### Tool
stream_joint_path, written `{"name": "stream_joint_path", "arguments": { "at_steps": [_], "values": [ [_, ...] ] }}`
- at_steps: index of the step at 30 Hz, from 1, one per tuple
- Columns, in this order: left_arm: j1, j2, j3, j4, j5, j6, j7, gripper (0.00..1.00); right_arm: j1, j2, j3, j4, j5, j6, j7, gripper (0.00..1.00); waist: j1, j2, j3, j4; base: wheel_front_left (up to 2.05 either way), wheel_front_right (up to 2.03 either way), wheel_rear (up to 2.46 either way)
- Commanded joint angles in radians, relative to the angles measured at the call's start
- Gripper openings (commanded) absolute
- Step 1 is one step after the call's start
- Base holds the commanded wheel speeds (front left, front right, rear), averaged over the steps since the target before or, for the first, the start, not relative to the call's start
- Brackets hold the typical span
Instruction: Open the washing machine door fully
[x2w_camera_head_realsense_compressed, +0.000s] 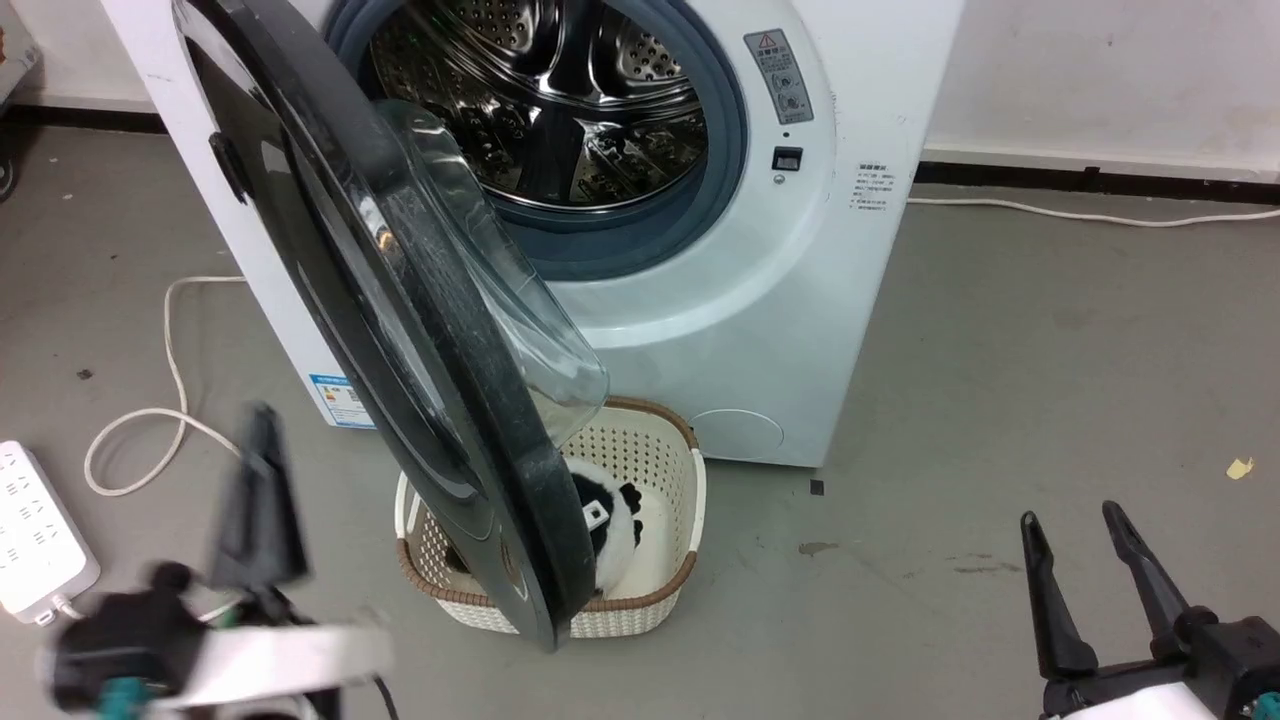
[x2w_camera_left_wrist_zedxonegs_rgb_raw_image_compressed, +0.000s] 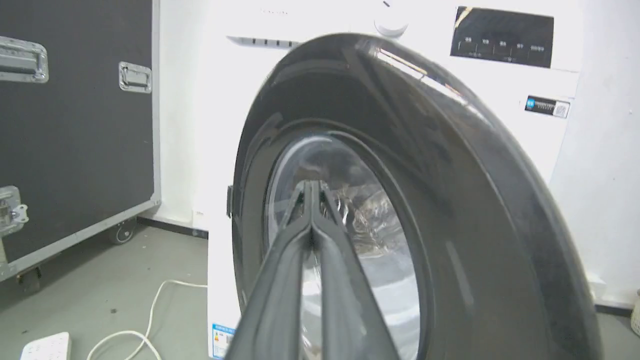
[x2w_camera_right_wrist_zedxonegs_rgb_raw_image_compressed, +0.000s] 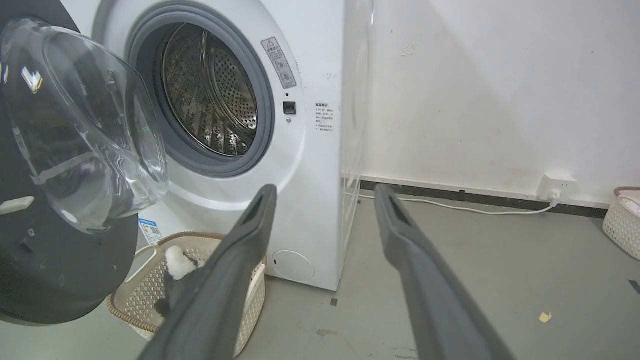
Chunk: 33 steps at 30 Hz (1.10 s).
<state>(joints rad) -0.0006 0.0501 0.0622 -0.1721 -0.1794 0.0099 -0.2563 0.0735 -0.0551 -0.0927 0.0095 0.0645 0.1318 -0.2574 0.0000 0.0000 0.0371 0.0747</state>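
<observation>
Basket w/ plush toy inside; pwr strip, cord on floor.

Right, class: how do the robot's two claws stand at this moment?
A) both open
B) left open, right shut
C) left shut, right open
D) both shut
C: the left claw has its fingers pressed together, pointing at the door; the right claw is spread wide.

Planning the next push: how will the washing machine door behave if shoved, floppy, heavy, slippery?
The washing machine door probably swings stiffly as one piece, being a thick disc. Likely heavy, given its bulging glass bowl. Its glossy face may let the left gripper, jaws shut, slide.
</observation>
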Motion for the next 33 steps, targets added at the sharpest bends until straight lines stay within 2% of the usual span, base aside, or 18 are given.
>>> {"name": "stream_joint_path", "arguments": {
  "at_steps": [1,6,10,13,19,23,28,33],
  "values": [
    [-0.025,0.001,0.013,-0.030,-0.006,0.009,-0.006,0.00,-0.013,0.005,-0.002,-0.003,0.001,-0.001,-0.004,1.00,0.0000,0.0000,-0.003,0.001,0.00,0.00,0.00],
    [-0.104,0.000,0.063,-0.158,-0.057,0.045,-0.006,0.00,-0.013,0.005,0.004,0.000,-0.002,-0.001,-0.004,1.00,0.0000,0.0000,-0.007,-0.002,0.00,0.00,0.00],
    [-0.159,0.000,0.062,-0.233,-0.026,0.031,-0.006,0.00,-0.014,0.005,0.009,0.002,-0.002,-0.001,-0.004,1.00,0.0000,0.0000,-0.010,-0.007,0.00,0.00,0.00],
    [-0.175,0.007,0.028,-0.254,0.018,0.019,-0.005,0.00,-0.013,0.005,0.011,0.002,0.000,-0.001,-0.004,1.00,0.0000,0.0000,-0.013,-0.011,0.00,0.00,0.00],
    [-0.165,0.012,-0.088,-0.258,0.103,0.007,0.067,0.00,-0.012,0.005,0.009,0.007,0.007,-0.001,-0.004,1.00,0.0000,0.0000,-0.013,-0.016,0.00,0.00,0.00],
    [-0.136,0.008,-0.202,-0.235,0.118,-0.014,0.117,0.00,-0.012,0.005,0.007,0.009,0.011,-0.001,-0.004,1.00,0.0000,0.0000,-0.008,-0.014,0.00,0.00,0.00],
    [-0.097,0.005,-0.320,-0.138,0.109,-0.029,0.159,0.00,-0.020,0.005,0.011,0.014,0.014,-0.001,-0.004,1.00,0.0000,0.0000,0.002,-0.016,0.00,0.00,0.00],
    [-0.073,0.002,-0.383,-0.007,0.090,0.005,0.191,0.00,-0.027,0.005,0.019,0.017,0.015,-0.001,-0.004,1.00,0.0000,0.0000,0.014,-0.023,0.00,0.00,0.00]
  ]
}}
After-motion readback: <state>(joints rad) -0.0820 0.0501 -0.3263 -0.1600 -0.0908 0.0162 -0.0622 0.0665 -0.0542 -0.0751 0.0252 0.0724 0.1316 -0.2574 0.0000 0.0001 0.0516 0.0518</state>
